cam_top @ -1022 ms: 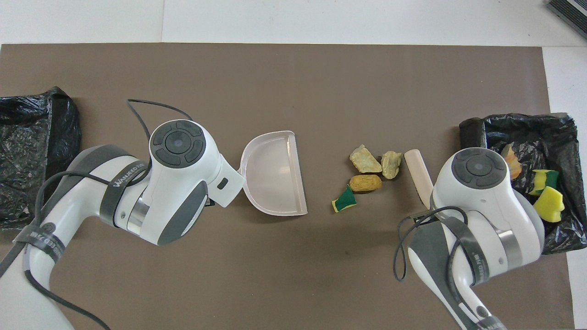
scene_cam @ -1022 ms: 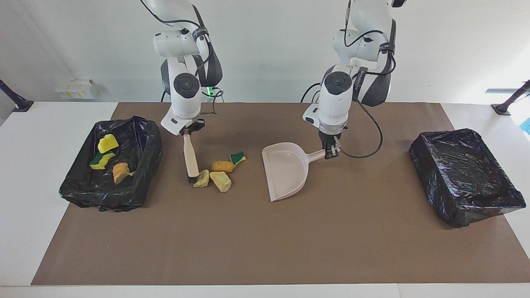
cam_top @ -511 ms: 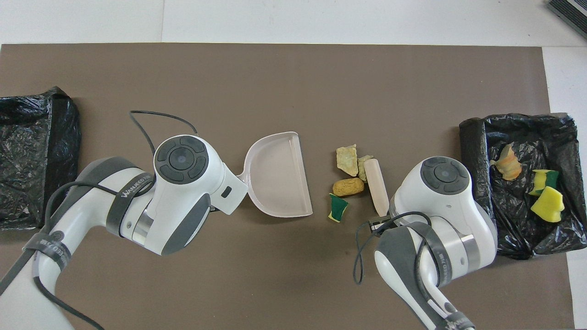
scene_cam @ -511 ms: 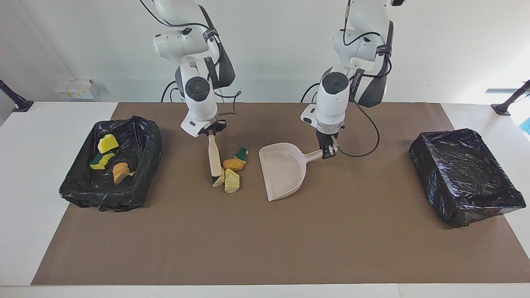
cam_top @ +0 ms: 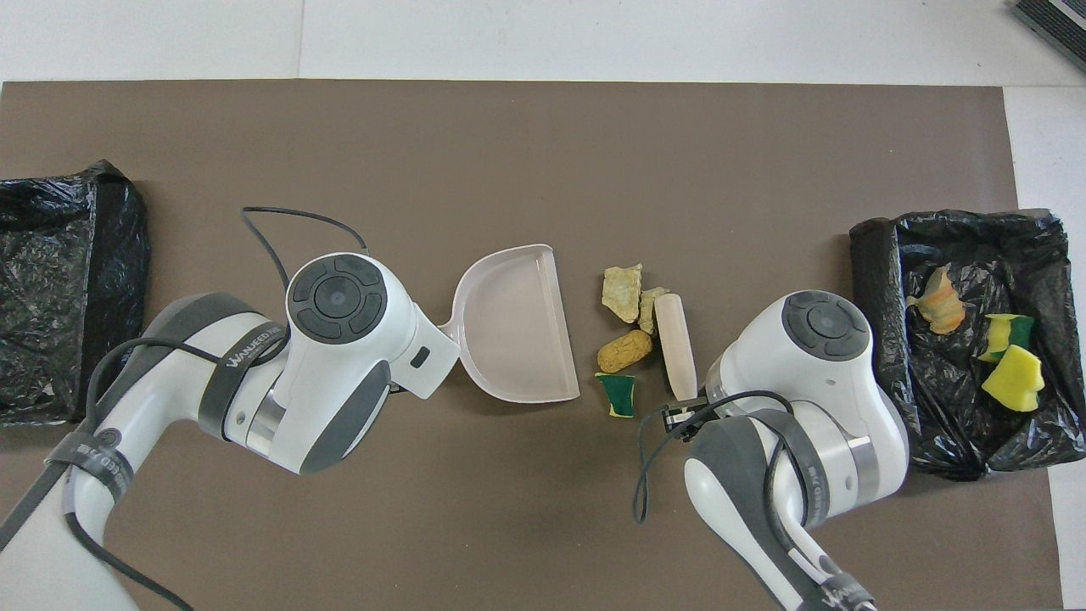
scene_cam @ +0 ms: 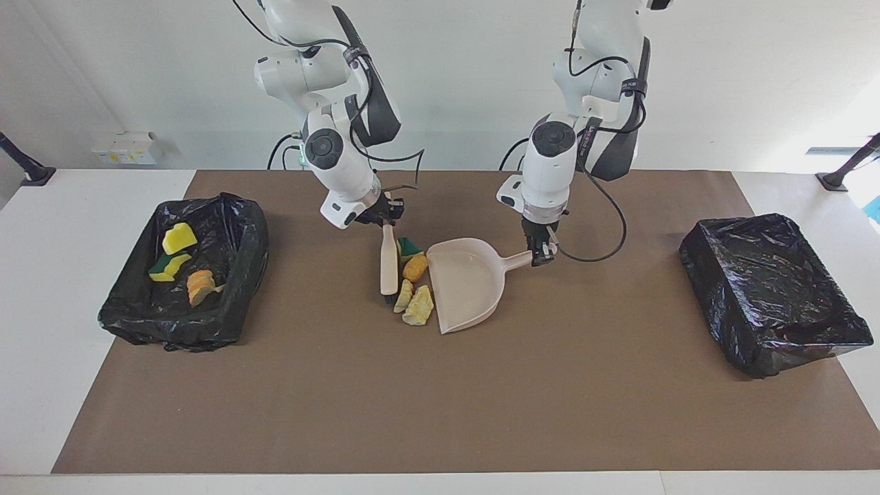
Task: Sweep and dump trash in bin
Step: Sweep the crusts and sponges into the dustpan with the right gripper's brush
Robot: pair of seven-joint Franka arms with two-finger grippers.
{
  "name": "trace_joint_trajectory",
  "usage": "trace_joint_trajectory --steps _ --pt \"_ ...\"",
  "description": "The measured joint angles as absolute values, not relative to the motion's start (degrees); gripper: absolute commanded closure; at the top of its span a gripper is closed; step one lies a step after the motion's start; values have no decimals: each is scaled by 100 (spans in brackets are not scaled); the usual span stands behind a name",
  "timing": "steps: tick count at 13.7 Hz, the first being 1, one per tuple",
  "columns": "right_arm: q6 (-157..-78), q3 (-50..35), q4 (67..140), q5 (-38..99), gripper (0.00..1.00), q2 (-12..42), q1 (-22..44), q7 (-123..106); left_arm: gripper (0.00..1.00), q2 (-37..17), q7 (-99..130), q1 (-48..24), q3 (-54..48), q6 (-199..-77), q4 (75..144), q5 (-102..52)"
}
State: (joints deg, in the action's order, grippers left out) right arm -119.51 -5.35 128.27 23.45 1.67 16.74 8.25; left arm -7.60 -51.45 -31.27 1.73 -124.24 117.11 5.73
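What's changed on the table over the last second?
The right gripper swept the brush toward the left arm's end, pushing the four loose trash pieces up to the dustpan mouth. The left gripper edged the dustpan slightly toward them. Both grips held. The three pieces in the bin and the other bin stayed put.

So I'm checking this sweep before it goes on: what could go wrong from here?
The four trash bits lie in a row along the dustpan mouth. The pale chunk farthest from the robots sits near the mouth's corner and might slip past. The green-faced sponge piece, nearest the robots, could catch on the pan's edge. The brush, held by the right gripper, may ride over pieces.
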Motion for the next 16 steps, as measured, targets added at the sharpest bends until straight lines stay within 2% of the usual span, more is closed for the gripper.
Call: trace_joint_trajectory --steps 4,8,13,16 --pt "-12413 -537 12521 3683 100 391 2009 846 100 -770 -5152 -3121 194 -12779 11882 574" --pt "-12163 -524 11960 3710 100 389 2113 1597 100 -820 -5166 -3119 193 -13024 11923 572" --pt "-10613 -497 11761 1292 100 -54 2127 2236 100 -843 -5276 -3094 202 -13133 11925 452" --pt "-10506 -486 12115 364 100 -171 2060 1606 100 -866 -5440 -3059 208 -13173 11925 316"
